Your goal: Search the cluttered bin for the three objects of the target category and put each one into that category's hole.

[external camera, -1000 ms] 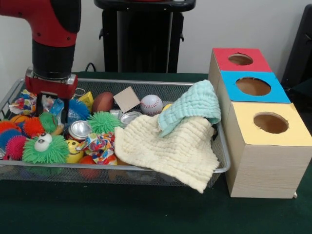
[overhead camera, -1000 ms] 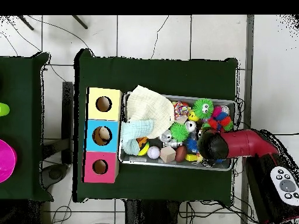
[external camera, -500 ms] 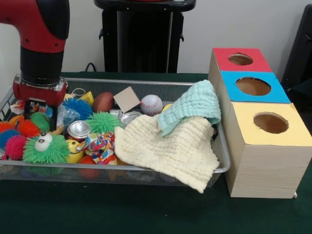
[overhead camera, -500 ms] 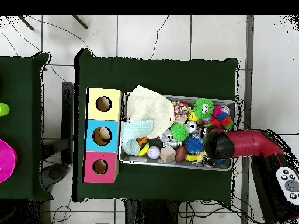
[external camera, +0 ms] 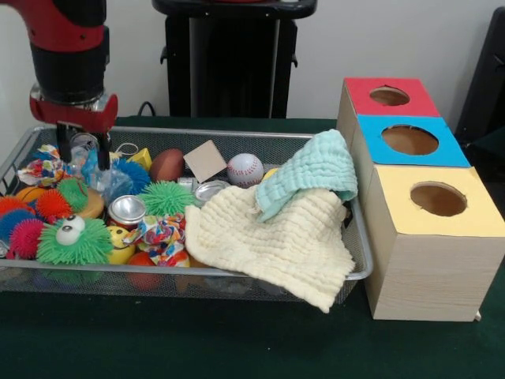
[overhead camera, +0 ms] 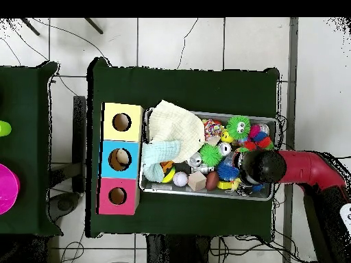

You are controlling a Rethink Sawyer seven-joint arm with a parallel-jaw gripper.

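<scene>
Gripper hung above the wire bin's end farthest from the three-hole box, fingers fully open around what looked like crinkled clear plastic; grasp uncertain. Target category unknown. Box lay well off along the bin's long axis, past the cloths.

Cloths probably overhang bin beside boxes
</scene>
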